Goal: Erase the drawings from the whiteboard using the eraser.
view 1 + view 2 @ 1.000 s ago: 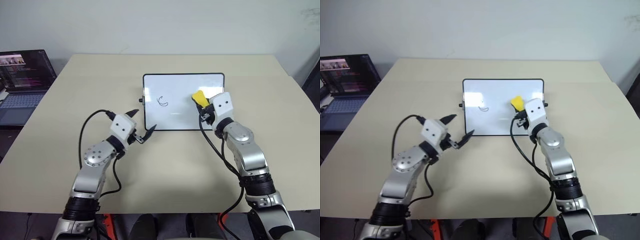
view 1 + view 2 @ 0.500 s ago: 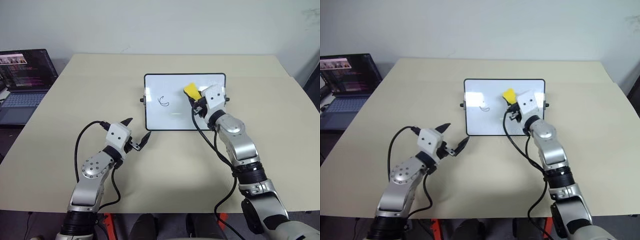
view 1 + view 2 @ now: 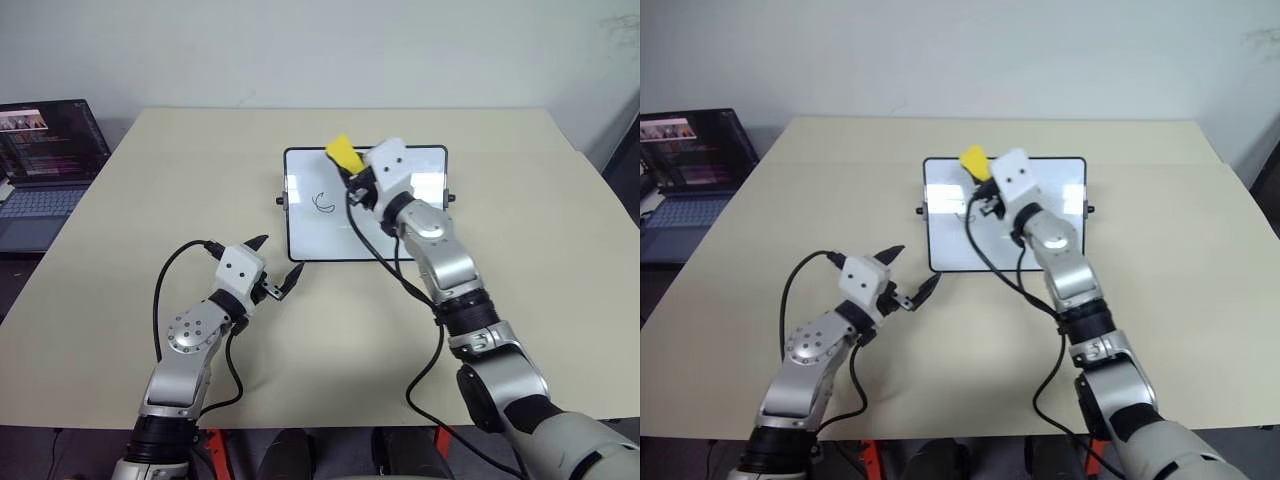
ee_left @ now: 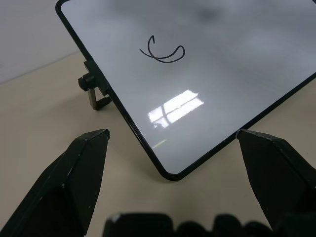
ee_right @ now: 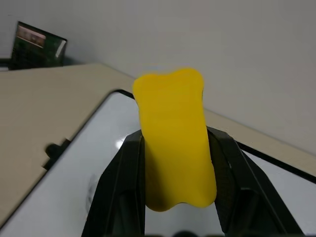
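**Operator:** Where is the eraser right now?

**Observer:** You have it in your right gripper [image 5: 175, 163]. The two black fingers [image 5: 121, 187] are clamped on the yellow eraser [image 3: 343, 155], squeezing its sides in, and most of the block sticks out past them. It is raised above the far edge of the whiteboard [image 3: 400, 245], toward the board's left part, and I cannot tell whether it touches the surface.

**Operator:** And the board itself?

**Observer:** It stands propped at a slant on the beige table [image 3: 560, 250], around the middle, with its long side running across in front of you. A small black knob [image 4: 88, 81] sticks out of its left short side.

**Operator:** What is on it?

**Observer:** You can see one drawing [image 4: 162, 51], a thin black C-like curve with a loop, on the left part of the board. Your right arm passes over the middle and right part, so I cannot tell what is under it.

**Operator:** My left side?

**Observer:** Your left gripper [image 3: 270, 265] hangs over the table just short of the board's near left corner, fingers spread apart and holding nothing. It points toward that corner, not touching it.

**Operator:** Anything else around?

**Observer:** An open laptop [image 3: 45, 165] sits well off to your left, beyond the table's edge.
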You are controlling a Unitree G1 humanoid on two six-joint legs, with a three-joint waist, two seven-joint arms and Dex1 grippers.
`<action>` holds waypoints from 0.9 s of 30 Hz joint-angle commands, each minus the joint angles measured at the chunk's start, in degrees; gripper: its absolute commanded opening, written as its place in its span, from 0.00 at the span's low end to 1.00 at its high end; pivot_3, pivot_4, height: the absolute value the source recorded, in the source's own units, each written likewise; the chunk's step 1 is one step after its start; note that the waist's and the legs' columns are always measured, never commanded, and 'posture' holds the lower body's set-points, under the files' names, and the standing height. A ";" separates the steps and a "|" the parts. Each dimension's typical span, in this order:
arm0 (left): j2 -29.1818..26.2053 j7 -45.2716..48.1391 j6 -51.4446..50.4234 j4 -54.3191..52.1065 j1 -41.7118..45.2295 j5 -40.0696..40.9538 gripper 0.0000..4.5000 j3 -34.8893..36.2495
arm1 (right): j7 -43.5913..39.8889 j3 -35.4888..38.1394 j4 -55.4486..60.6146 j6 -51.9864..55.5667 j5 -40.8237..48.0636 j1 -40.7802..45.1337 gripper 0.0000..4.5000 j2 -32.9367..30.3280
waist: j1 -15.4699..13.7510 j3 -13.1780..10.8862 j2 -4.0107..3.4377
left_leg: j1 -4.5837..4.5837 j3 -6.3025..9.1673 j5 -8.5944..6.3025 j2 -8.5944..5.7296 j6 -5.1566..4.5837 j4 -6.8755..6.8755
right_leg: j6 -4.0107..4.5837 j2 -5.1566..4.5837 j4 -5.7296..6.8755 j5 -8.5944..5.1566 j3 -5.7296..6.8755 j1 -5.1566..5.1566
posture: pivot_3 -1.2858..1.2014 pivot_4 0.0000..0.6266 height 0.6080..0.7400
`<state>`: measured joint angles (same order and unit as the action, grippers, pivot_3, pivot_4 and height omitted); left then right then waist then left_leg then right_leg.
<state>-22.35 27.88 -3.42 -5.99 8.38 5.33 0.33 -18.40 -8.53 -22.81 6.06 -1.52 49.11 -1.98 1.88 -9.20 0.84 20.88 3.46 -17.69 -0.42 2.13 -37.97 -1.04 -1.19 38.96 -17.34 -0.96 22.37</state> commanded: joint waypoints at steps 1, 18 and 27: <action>0.04 -0.08 1.53 -0.20 1.03 -0.34 1.00 -0.13 | 0.29 -1.46 -3.92 -5.38 -1.68 1.59 0.31 0.87 | -0.18 0.00 0.00 | 0.01 -0.01 0.00 -0.01 0.00 0.00 | 0.00 -0.02 0.00 0.00 -0.01 0.00 | 0.52 0.24 1.00; 0.56 -0.29 1.31 -0.49 1.53 -0.22 1.00 -0.62 | 1.61 -0.06 -27.70 -16.61 -3.75 10.02 0.31 0.39 | -0.01 0.00 -0.01 | 0.00 -0.02 0.00 -0.01 0.00 0.01 | 0.00 -0.03 0.02 0.00 0.00 0.02 | 0.52 0.24 1.00; 0.53 -0.21 1.03 -0.78 2.17 -0.08 1.00 -0.77 | 2.01 0.02 -30.37 -17.67 -4.23 10.85 0.31 0.42 | -0.01 0.00 -0.01 | 0.01 -0.03 0.00 -0.01 0.00 0.01 | 0.00 -0.03 0.02 0.00 -0.01 0.02 | 0.52 0.24 1.00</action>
<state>-21.80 27.93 -3.18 -4.66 9.82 5.24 -0.70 -16.49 -9.11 -53.93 -10.68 -5.53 58.08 -1.57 1.87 -9.20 0.83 20.89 3.44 -17.69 -0.43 2.14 -37.96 -1.03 -1.22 38.98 -17.34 -0.97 22.39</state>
